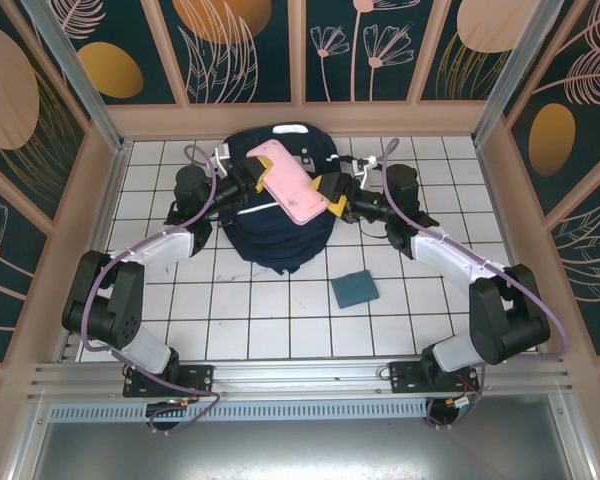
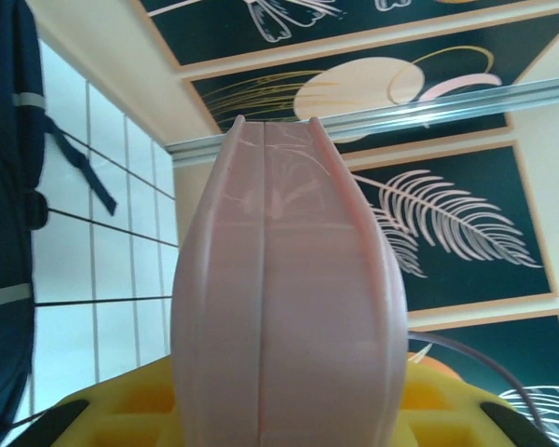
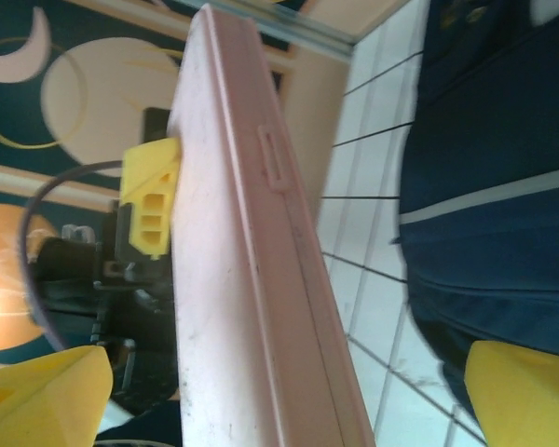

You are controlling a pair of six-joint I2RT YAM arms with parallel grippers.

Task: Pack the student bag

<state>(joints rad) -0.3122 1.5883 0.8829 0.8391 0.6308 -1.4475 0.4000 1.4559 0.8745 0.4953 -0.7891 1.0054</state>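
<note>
Packing looks barely begun: the left gripper (image 1: 257, 176) is clamped on a pink case (image 1: 292, 182) above the student bag (image 1: 280, 245), which lies far-centre on the table. The right gripper (image 1: 330, 190) stands wide apart beside the case. A teal block (image 1: 355, 290) waits on the tiles

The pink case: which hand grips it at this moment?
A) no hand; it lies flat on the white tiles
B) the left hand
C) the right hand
B: the pink case sits clamped between the yellow fingers of the left hand, while the right hand stands open, its fingers apart from the case on both sides.
</note>
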